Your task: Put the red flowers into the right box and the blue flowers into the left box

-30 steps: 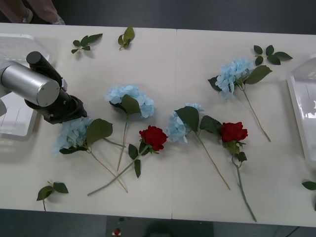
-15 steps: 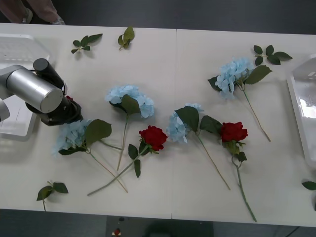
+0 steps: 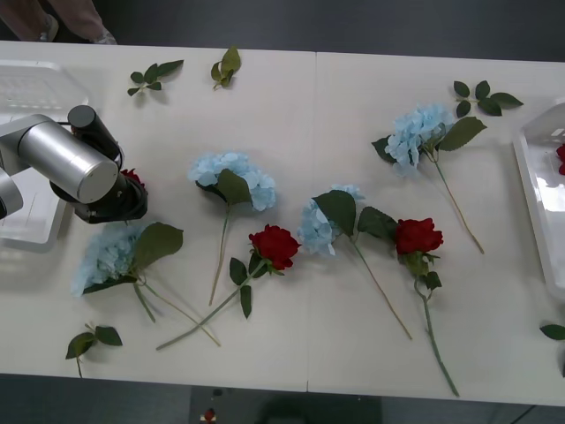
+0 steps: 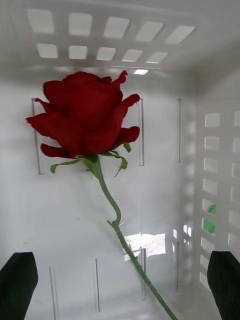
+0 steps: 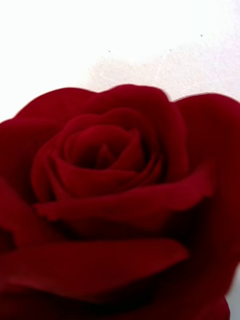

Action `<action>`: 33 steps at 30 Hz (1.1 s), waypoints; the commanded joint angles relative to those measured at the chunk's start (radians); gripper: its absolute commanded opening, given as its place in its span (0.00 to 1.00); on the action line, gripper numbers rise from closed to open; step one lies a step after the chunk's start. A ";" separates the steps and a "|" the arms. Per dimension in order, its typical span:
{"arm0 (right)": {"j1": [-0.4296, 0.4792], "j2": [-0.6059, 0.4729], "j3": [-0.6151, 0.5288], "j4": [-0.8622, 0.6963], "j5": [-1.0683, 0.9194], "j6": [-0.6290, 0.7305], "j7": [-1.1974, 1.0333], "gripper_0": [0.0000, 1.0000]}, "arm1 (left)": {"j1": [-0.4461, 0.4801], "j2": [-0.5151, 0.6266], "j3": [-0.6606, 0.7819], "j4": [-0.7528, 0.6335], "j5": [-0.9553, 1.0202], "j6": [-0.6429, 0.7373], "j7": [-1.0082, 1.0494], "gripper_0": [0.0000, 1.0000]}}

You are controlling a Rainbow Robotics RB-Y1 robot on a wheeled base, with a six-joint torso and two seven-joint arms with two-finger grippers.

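Observation:
My left gripper (image 3: 113,201) hangs low over the table beside the left box (image 3: 35,88), right above a red flower (image 3: 133,177) whose bloom (image 5: 110,200) sits very close under the wrist camera. Two more red flowers (image 3: 274,244) (image 3: 418,235) lie mid-table. Several blue flowers lie around them, the nearest (image 3: 108,254) just in front of the left gripper and others at centre (image 3: 231,175) (image 3: 320,228) and far right (image 3: 420,131). My right gripper (image 4: 120,272) is open above a red flower (image 4: 85,115) that lies inside the right box (image 4: 100,40) (image 3: 538,203).
Loose green leaf sprigs lie at the back (image 3: 152,75) (image 3: 225,66) (image 3: 481,95), at the front left (image 3: 93,340) and at the right edge (image 3: 554,331). The stems of the flowers cross near the table's front edge.
The left arm shifted slightly forward and right and a red bloom now shows beside its gripper. The nearest blue flower slid forward and left. A red bloom has appeared in the right box.

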 commanded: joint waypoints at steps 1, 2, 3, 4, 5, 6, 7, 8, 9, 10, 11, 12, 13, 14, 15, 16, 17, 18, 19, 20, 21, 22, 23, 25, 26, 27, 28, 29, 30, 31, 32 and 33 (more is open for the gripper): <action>-0.022 -0.042 -0.075 -0.113 -0.022 0.089 0.037 0.99 | -0.041 -0.002 0.020 -0.012 -0.054 0.002 -0.028 0.00; -0.022 -0.042 -0.089 -0.132 -0.025 0.112 0.042 0.99 | -0.043 -0.002 0.023 -0.012 -0.066 0.001 -0.028 0.00; -0.022 -0.042 -0.103 -0.149 -0.031 0.133 0.048 0.99 | -0.043 -0.002 0.028 -0.012 -0.077 -0.002 -0.029 0.00; -0.022 -0.042 -0.120 -0.170 -0.049 0.164 0.055 0.99 | -0.044 -0.002 0.037 -0.012 -0.087 -0.009 -0.031 0.00; -0.022 -0.044 -0.129 -0.179 -0.060 0.178 0.060 0.99 | -0.044 -0.002 0.040 -0.012 -0.091 -0.015 -0.032 0.00; -0.022 -0.044 -0.152 -0.198 -0.088 0.211 0.071 0.99 | -0.044 -0.002 0.052 -0.012 -0.095 -0.036 -0.037 0.00; -0.022 -0.044 -0.164 -0.207 -0.105 0.230 0.075 0.99 | -0.044 -0.002 0.060 -0.012 -0.098 -0.052 -0.040 0.00; -0.022 -0.042 -0.177 -0.215 -0.129 0.245 0.083 0.99 | -0.044 -0.002 0.066 -0.013 -0.100 -0.075 -0.043 0.00; -0.022 -0.044 -0.186 -0.218 -0.152 0.256 0.091 0.99 | -0.044 -0.002 0.072 -0.015 -0.100 -0.098 -0.046 0.00; -0.022 -0.044 -0.200 -0.216 -0.186 0.265 0.120 0.99 | -0.046 -0.002 0.078 -0.016 -0.101 -0.134 -0.051 0.00; -0.022 -0.044 -0.212 -0.218 -0.206 0.274 0.138 0.99 | -0.049 -0.002 0.081 -0.016 -0.101 -0.160 -0.055 0.00; -0.022 -0.044 -0.229 -0.216 -0.226 0.285 0.163 0.99 | -0.057 -0.002 0.083 -0.018 -0.103 -0.196 -0.060 0.00; -0.022 -0.044 -0.238 -0.218 -0.237 0.293 0.183 0.99 | -0.063 -0.002 0.083 -0.021 -0.103 -0.217 -0.063 0.00; -0.022 -0.042 -0.247 -0.218 -0.244 0.299 0.204 0.99 | -0.069 -0.002 0.083 -0.025 -0.103 -0.239 -0.066 0.00; -0.022 -0.044 -0.255 -0.218 -0.249 0.308 0.226 0.99 | -0.073 -0.002 0.081 -0.032 -0.103 -0.256 -0.069 0.00; -0.022 -0.044 -0.267 -0.216 -0.257 0.319 0.256 0.99 | -0.083 -0.002 0.083 -0.042 -0.103 -0.285 -0.072 0.00; -0.022 -0.042 -0.278 -0.218 -0.266 0.331 0.284 0.99 | -0.090 -0.002 0.083 -0.053 -0.103 -0.311 -0.072 0.00; -0.022 -0.044 -0.284 -0.218 -0.273 0.340 0.306 0.99 | -0.098 -0.002 0.083 -0.064 -0.101 -0.329 -0.074 0.00; -0.022 -0.042 -0.289 -0.216 -0.280 0.346 0.327 0.99 | -0.106 -0.002 0.083 -0.073 -0.103 -0.348 -0.077 0.00; -0.022 -0.044 -0.292 -0.216 -0.293 0.353 0.355 0.99 | -0.116 -0.002 0.086 -0.084 -0.103 -0.369 -0.078 0.00; -0.022 -0.042 -0.292 -0.218 -0.300 0.354 0.368 0.99 | -0.123 -0.002 0.089 -0.088 -0.103 -0.377 -0.080 0.00; -0.022 -0.044 -0.290 -0.218 -0.315 0.356 0.402 0.99 | -0.136 -0.002 0.095 -0.102 -0.101 -0.387 -0.083 0.00; -0.022 -0.044 -0.290 -0.216 -0.327 0.357 0.422 0.99 | -0.146 -0.002 0.103 -0.111 -0.101 -0.387 -0.083 0.00; -0.022 -0.042 -0.289 -0.218 -0.362 0.368 0.474 0.99 | -0.173 -0.002 0.132 -0.142 -0.087 -0.387 -0.085 0.00; -0.022 -0.042 -0.287 -0.218 -0.376 0.373 0.493 0.99 | -0.181 -0.002 0.144 -0.154 -0.074 -0.387 -0.085 0.00; -0.022 -0.042 -0.287 -0.218 -0.392 0.379 0.511 0.99 | -0.190 -0.002 0.158 -0.168 -0.058 -0.387 -0.085 0.00; -0.022 -0.042 -0.287 -0.218 -0.407 0.385 0.529 0.99 | -0.196 -0.002 0.173 -0.182 -0.041 -0.387 -0.083 0.00; -0.022 -0.042 -0.285 -0.218 -0.428 0.391 0.556 0.99 | -0.202 -0.002 0.195 -0.205 -0.023 -0.387 -0.083 0.00; -0.022 -0.042 -0.285 -0.216 -0.458 0.397 0.585 0.99 | -0.204 -0.002 0.221 -0.228 -0.006 -0.387 -0.083 0.00; -0.022 -0.042 -0.284 -0.218 -0.470 0.400 0.600 0.99 | -0.204 -0.002 0.233 -0.239 0.003 -0.387 -0.083 0.00; -0.022 -0.042 -0.282 -0.218 -0.499 0.406 0.632 0.99 | -0.207 -0.002 0.258 -0.265 0.017 -0.392 -0.083 0.00; -0.022 -0.042 -0.281 -0.218 -0.519 0.412 0.654 0.99 | -0.210 -0.002 0.270 -0.279 0.029 -0.403 -0.080 0.00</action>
